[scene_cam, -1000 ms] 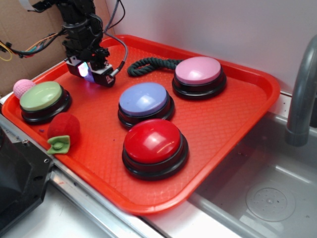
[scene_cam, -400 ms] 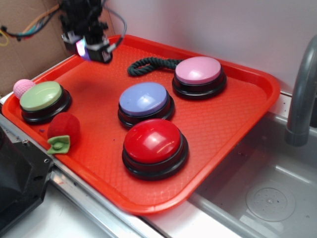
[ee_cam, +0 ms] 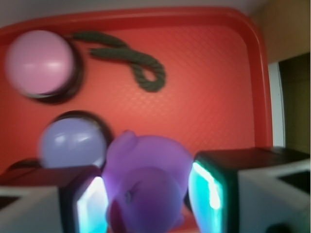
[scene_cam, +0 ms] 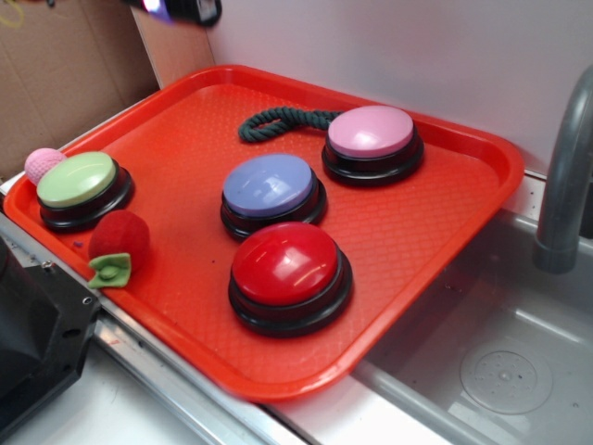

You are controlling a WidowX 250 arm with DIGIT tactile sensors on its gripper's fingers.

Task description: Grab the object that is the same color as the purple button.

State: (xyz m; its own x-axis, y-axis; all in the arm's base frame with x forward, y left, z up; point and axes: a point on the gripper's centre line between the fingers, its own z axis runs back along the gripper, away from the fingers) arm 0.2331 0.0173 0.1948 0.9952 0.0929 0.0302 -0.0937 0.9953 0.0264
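Duck in my gripper, arm high over the tray.

On my wrist view the gripper is clamped on the purple duck, both glowing fingers pressed against its sides, so the toy sits at 6 o'clock of that frame with the red tray well below it. Past the duck I see the purple button at about 9 o'clock, the pink button at 10, and the dark green rope at 12. In the exterior view only the gripper's lower tip shows at the top edge, around 11 o'clock. The purple button sits mid-tray, the red button just at its 5 o'clock, and the green button at 9.
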